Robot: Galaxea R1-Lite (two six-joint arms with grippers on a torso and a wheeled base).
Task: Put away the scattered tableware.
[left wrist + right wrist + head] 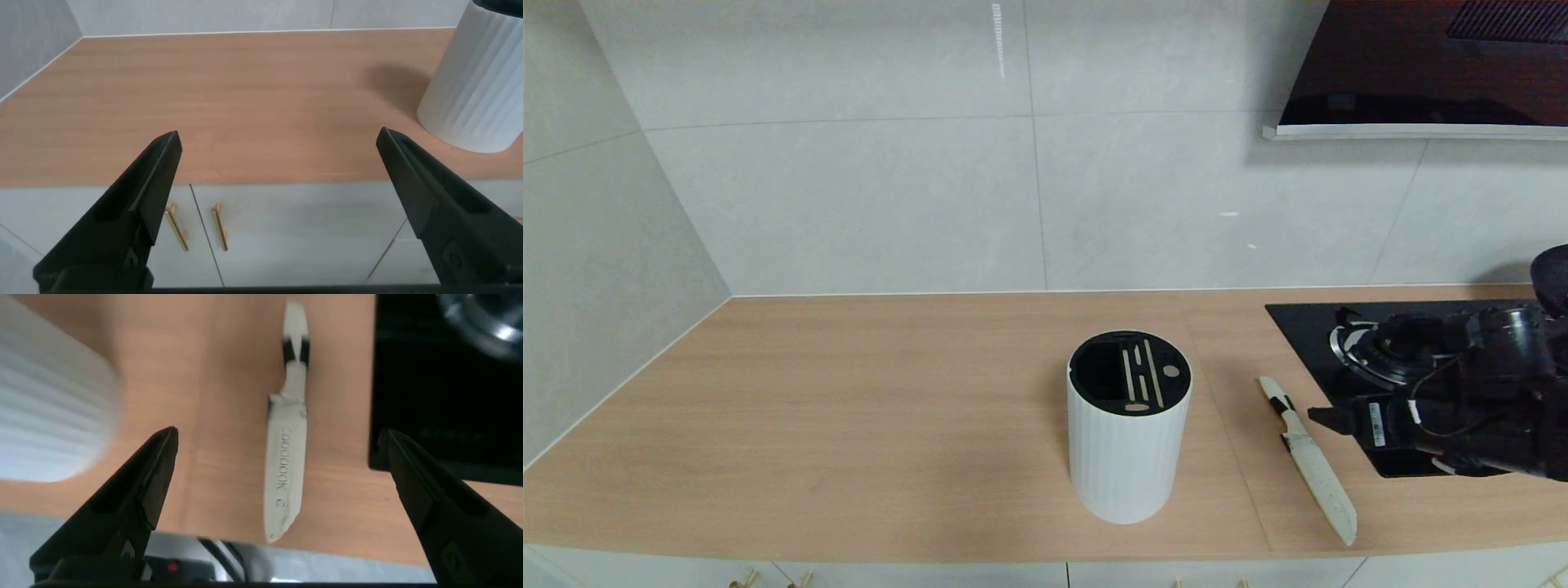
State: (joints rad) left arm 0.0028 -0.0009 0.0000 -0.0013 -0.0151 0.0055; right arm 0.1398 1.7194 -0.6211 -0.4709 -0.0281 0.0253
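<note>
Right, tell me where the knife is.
The knife lies flat on the counter on the robot's right, between the white holder and the black hob, blade toward the front edge.

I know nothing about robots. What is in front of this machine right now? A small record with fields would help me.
Surface: wooden countertop
Storage: white ribbed holder, upright, with a black slotted top
Tableware: pale knife lying flat between the holder and the stove, touching neither
Right arm: right claw open, above the knife, not gripping it
Left arm: left claw open and empty, held back in front of the countertop
Progress: knife not yet picked up
</note>
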